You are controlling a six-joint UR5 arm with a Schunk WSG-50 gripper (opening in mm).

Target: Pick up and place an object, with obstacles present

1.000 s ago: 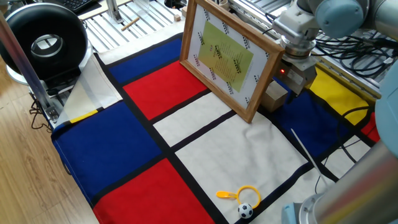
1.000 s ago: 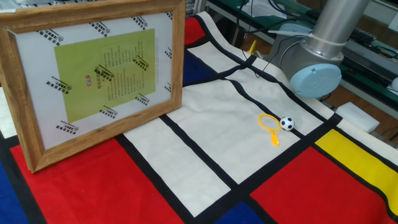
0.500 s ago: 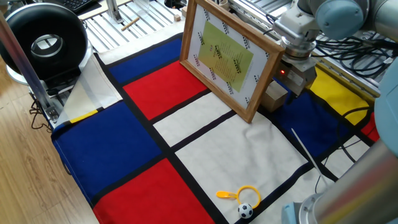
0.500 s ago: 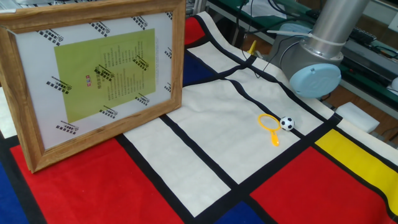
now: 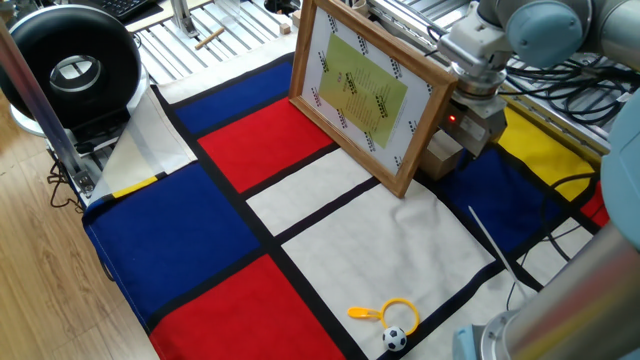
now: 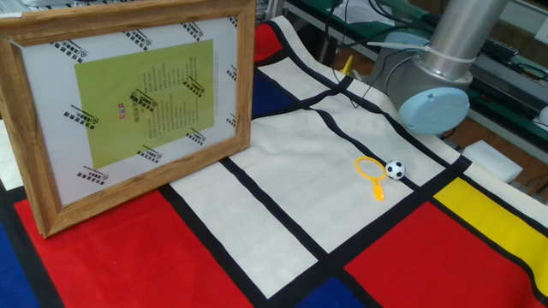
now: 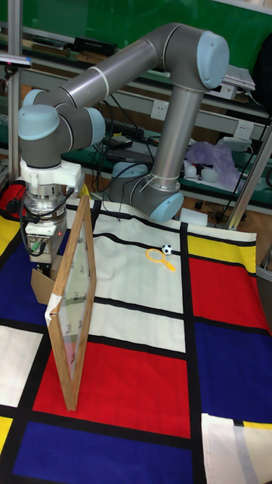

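The object, a small tan wooden cube [image 5: 441, 155] [image 7: 39, 287], sits on the cloth just behind the right end of the obstacle. That obstacle is a large upright wooden-framed picture [image 5: 365, 90] [image 6: 137, 103] [image 7: 72, 302] with a yellow-green printed sheet. My gripper [image 5: 465, 135] [image 7: 41, 263] points down right over the cube, close behind the picture. Its fingertips are hidden by its own body and the picture, so the frames do not show whether they are open or shut. In the other fixed view the picture hides both cube and gripper.
A tiny football [image 5: 394, 339] [image 6: 395, 169] and a yellow toy magnifying glass [image 5: 398, 312] [image 6: 370, 168] lie on a white patch of the chequered cloth. The robot base [image 6: 437, 94] stands beyond them. A black round device [image 5: 70, 70] sits at the far left, cables [image 5: 570, 90] at the right.
The gripper has shifted very slightly straight down. The cube, picture, football and magnifying glass have stayed in place.
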